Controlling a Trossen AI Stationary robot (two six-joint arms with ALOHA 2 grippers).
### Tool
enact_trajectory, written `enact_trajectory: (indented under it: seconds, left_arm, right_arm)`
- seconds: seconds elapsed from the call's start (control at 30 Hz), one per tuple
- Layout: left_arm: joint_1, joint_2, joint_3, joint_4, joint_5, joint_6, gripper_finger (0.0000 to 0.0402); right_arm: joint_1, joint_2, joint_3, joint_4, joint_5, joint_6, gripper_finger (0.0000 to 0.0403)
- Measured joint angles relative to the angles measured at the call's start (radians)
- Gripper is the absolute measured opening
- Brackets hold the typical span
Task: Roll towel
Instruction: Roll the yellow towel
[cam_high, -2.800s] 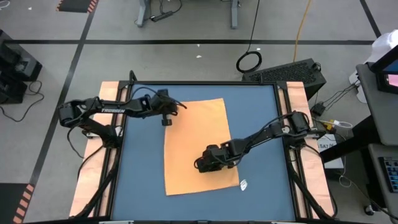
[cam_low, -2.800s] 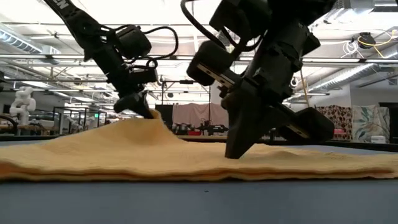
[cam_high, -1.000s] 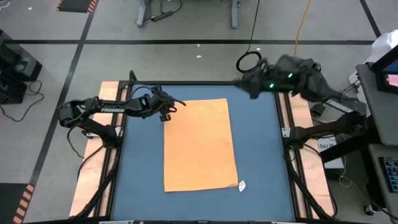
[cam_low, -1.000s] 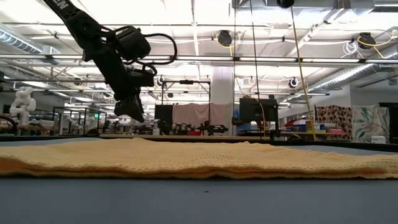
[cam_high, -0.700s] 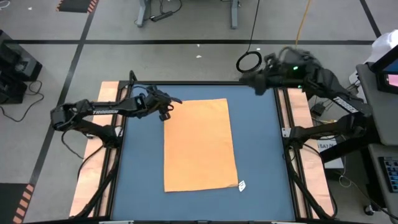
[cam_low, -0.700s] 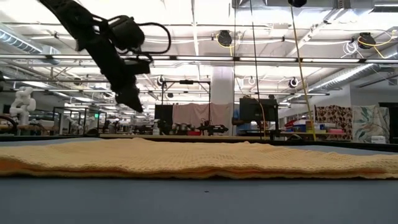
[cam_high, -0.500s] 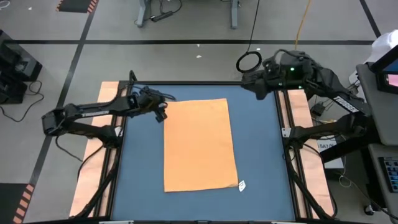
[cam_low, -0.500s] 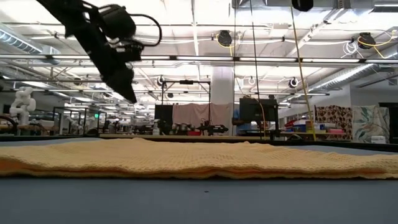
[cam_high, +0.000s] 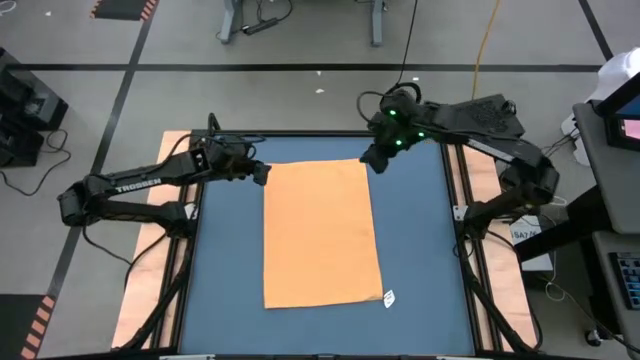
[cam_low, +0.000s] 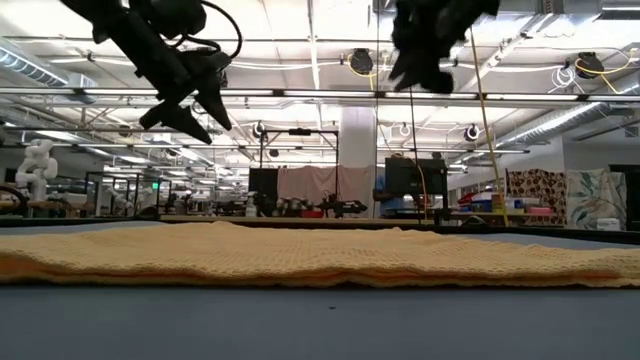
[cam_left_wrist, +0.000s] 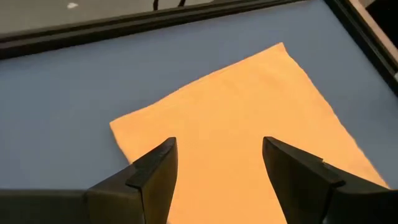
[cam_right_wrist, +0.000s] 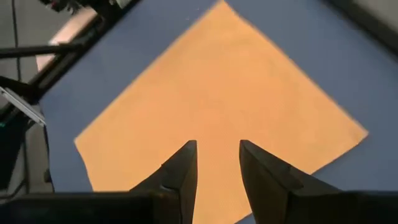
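Orange-yellow, one towel (cam_high: 322, 233) lies flat below two raised end effectors.

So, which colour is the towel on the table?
Plain orange-yellow towel; the high view shows it best.

Towel (cam_high: 322, 234): plain orange-yellow, no pattern; small white tag (cam_high: 391, 297) at one corner. Tabletop (cam_high: 228, 260): flat dark blue, pale wood side strips. Arms black; green lights on right arm.

Grey floor (cam_high: 300, 100) with dark tape lines; workshop hall behind (ceiling strip lights (cam_low: 300, 20), white pillar (cam_low: 357, 160)).
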Motion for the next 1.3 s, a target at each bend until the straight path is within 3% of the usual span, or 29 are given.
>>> enact_trajectory:
  seconds: [0.13, 0.37, 0.57, 0.73, 0.87, 1.03, 1.3]
  left_arm:
    - [0.018, 0.037, 0.000, -0.015, 0.000, -0.008, 0.0239]
    - [0.103, 0.110, 0.000, 0.022, 0.194, -0.070, 0.0239]
    - [0.166, 0.112, 0.000, 0.047, 0.232, -0.052, 0.0239]
    - [0.209, 0.130, -0.002, 0.060, 0.221, 0.039, 0.0239]
    - [0.210, 0.128, -0.001, 0.132, 0.221, 0.248, 0.0239]
    - [0.221, 0.155, 0.000, 0.146, 0.171, 0.142, 0.0239]
    - [0.280, 0.286, -0.002, 0.036, 0.225, 0.089, 0.0238]
  right_arm:
    - [-0.043, 0.055, -0.116, 0.106, -0.078, -0.014, 0.0112]
    - [-0.081, 0.057, -0.383, 0.301, -0.134, 0.043, 0.0112]
    - [-0.083, 0.011, -0.534, 0.367, -0.134, 0.118, 0.0112]
    - [-0.086, 0.007, -0.551, 0.386, -0.075, 0.143, 0.0112]
    - [-0.127, 0.025, -0.551, 0.487, -0.054, 0.156, 0.0112]
    - [-0.207, 0.082, -0.551, 0.572, -0.048, 0.181, 0.0121]
    - [-0.228, 0.217, -0.474, 0.610, -0.021, 0.276, 0.0172]
